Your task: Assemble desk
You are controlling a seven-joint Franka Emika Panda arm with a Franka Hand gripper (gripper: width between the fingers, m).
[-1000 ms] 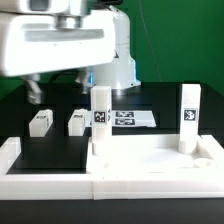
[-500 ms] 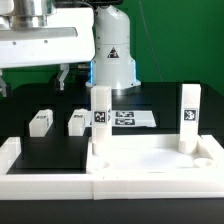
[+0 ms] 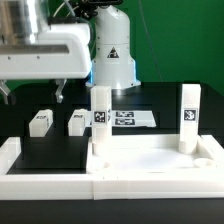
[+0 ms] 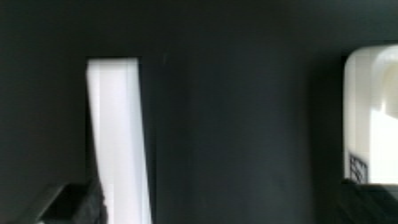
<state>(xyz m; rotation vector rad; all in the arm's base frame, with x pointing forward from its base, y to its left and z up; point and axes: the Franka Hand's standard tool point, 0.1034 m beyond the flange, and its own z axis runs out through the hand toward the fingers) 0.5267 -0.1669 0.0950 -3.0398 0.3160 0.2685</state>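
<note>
Your gripper (image 3: 33, 93) is hovering with its fingers spread, holding nothing. Bare black table lies almost straight beneath it, on the exterior view's left of the desk panel (image 3: 150, 162). Since a second ago the gripper has been sliding toward that left side.

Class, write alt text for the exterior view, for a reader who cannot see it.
A white desk panel lies on a black table, with a left leg and a right leg upright in its far corners. Two loose leg blocks lie behind it toward the exterior view's left, and the robot's gripper hangs open above that side.
</note>
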